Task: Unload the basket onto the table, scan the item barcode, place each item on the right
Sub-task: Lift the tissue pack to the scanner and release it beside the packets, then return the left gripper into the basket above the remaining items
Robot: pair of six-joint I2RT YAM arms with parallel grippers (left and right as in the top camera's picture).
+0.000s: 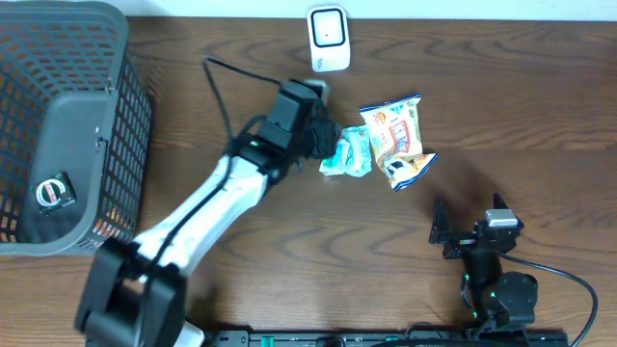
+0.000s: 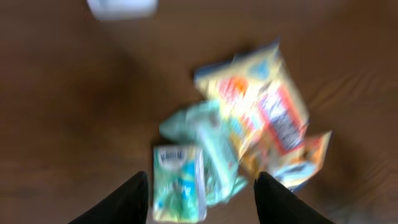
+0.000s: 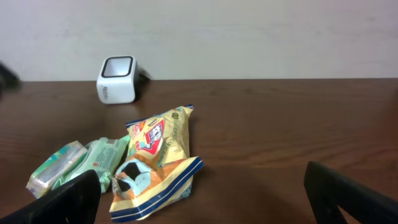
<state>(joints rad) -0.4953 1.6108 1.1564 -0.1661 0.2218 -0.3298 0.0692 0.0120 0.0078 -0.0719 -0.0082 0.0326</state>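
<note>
My left gripper (image 2: 202,182) hangs with jaws parted over the green pack (image 2: 177,185), which lies just below the scanner (image 1: 328,39), placed to grasp it for scanning, I judge.

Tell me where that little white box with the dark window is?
Overhead, the white scanner box stands at the far edge of the table, about mid-width, just beyond the yellow snack bag and the green packet.
</note>
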